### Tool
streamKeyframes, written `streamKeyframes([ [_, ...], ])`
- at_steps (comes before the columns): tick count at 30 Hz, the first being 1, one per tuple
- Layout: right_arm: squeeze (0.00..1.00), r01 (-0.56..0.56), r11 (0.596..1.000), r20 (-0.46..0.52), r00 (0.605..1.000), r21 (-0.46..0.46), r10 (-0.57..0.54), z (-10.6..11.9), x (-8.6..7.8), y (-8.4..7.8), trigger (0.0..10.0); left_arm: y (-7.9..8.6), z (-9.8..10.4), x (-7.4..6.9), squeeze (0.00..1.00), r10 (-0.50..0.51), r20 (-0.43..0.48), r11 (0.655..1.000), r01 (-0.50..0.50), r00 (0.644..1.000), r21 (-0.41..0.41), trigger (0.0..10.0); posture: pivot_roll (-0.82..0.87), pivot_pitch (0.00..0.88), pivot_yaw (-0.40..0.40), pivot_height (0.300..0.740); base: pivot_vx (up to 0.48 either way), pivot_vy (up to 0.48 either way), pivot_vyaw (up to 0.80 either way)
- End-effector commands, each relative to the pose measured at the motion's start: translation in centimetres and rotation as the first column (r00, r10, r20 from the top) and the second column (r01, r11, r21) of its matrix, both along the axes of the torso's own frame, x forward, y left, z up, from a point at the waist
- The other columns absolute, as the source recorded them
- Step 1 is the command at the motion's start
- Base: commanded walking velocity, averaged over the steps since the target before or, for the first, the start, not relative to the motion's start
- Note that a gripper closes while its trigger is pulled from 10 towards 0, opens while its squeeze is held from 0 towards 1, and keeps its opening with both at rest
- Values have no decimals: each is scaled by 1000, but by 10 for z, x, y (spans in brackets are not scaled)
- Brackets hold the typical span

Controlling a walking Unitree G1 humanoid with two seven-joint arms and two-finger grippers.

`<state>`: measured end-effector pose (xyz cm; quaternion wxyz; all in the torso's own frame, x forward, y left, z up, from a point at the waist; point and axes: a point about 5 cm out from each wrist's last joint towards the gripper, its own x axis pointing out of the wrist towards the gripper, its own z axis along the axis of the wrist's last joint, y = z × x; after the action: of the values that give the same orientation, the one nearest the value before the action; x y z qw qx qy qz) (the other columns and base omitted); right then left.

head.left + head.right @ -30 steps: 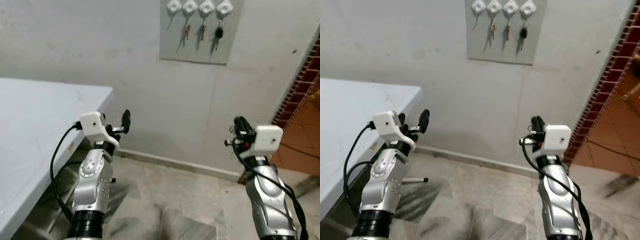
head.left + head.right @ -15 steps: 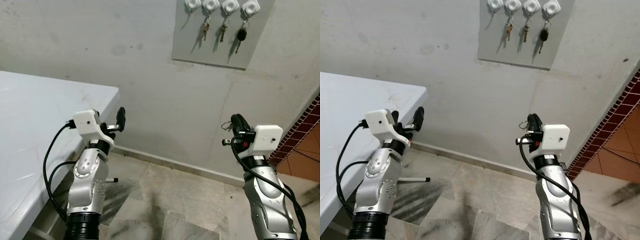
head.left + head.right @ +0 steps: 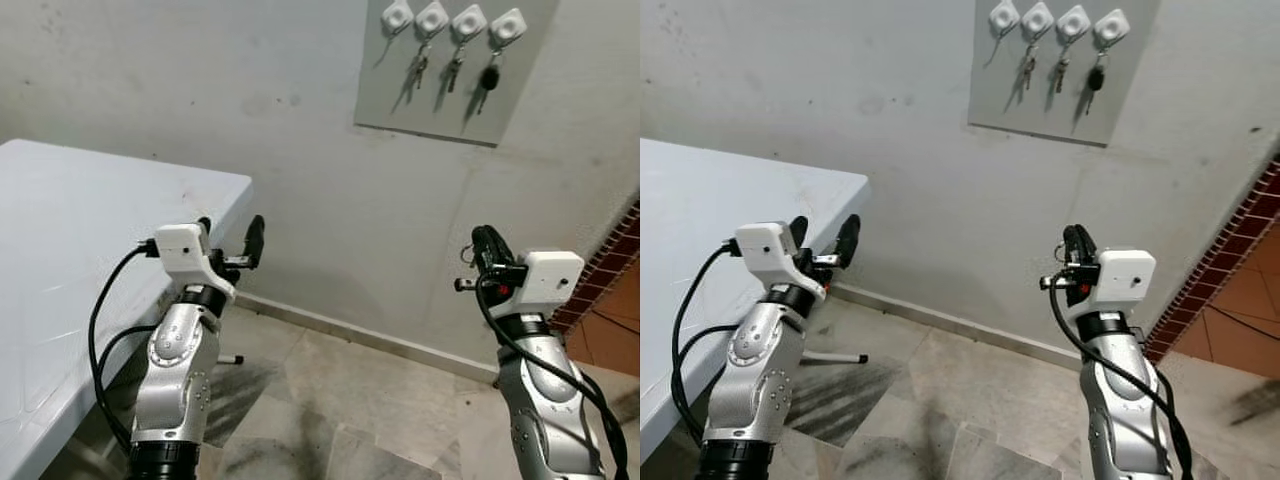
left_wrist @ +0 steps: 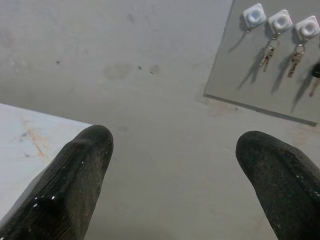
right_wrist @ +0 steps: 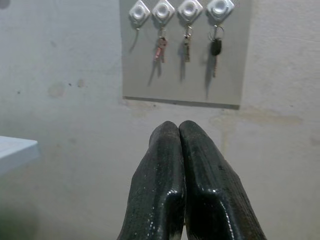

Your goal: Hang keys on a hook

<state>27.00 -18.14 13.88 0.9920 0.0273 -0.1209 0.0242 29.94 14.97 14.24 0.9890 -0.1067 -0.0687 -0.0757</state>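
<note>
Up on the grey wall, a grey key board (image 3: 452, 70) carries four white diamond-shaped hooks (image 5: 179, 10) in a row. The leftmost hook (image 5: 138, 12) is bare. The next one holds a reddish-brown key (image 5: 160, 49), the third a small brass key (image 5: 186, 49), and the rightmost a black-headed key (image 5: 215, 50) on a ring.

The right end effector (image 3: 487, 246) is raised in front of the wall, below the board and well apart from it. Its two black fingers (image 5: 200, 195) are pressed together along their length. In the head views a small bit of metal, possibly a key ring (image 3: 1057, 266), shows beside the fingers near the wrist, but it is too small to tell whether it is a set of keys or whether the fingers grip it.

The left end effector (image 3: 824, 238) is held up just beside the corner of the white counter (image 3: 70, 240), its fingers (image 4: 75, 185) spread wide with nothing between them, pointing toward the wall to the left of the board.

A light baseboard runs along the foot of the wall above a marbled tile floor (image 3: 340, 400). To the right, a strip of dark red tiles (image 3: 1230, 250) edges the wall, with an orange tiled floor beyond it. A counter foot (image 3: 835, 357) lies on the floor under the counter.
</note>
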Motion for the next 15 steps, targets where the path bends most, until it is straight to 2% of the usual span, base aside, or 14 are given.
streamKeyframes([
  [1, 0, 0, 1000, -2, 1000, 1, 0, 0, 2, 1, 10000, 0, -6, 0, 0, -4, -23, 1000, 4, 1000, 6, 10000, -23, 0, -14, 740, 0, 0, 0],
  [15, 0, -7, 1000, -6, 1000, 2, 7, -1, 2, 1, 10000, 5, -7, 0, 0, 5, -33, 1000, -5, 999, -5, 10000, -18, 0, -14, 740, 0, 0, 0],
])
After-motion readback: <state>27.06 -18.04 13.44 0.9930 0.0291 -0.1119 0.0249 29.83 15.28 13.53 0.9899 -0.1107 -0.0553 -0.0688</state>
